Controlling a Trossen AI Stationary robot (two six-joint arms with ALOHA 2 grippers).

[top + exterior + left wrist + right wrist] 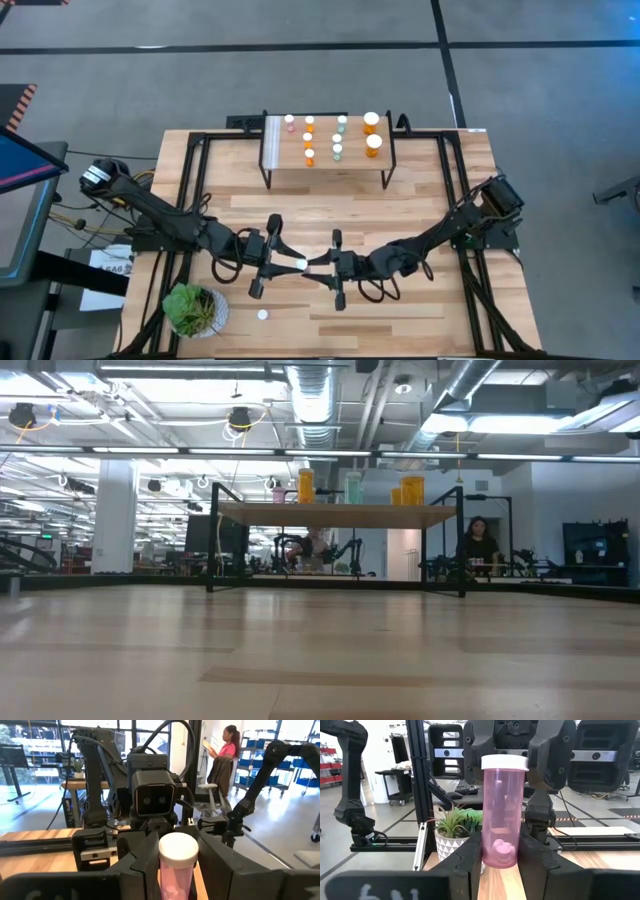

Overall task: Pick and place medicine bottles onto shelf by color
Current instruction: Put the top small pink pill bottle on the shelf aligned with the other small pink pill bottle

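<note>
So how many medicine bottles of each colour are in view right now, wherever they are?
orange bottles: 5
pale green bottles: 3
pink bottles: 2
bottle by the plant, only its white cap showing: 1
Total: 11

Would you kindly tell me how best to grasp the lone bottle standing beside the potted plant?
Grip the bottle by its round body just below its white cap, approaching from the side away from the potted plant. It seems to stand upright, only the cap showing from above, and the plant crowds its other side.
</note>
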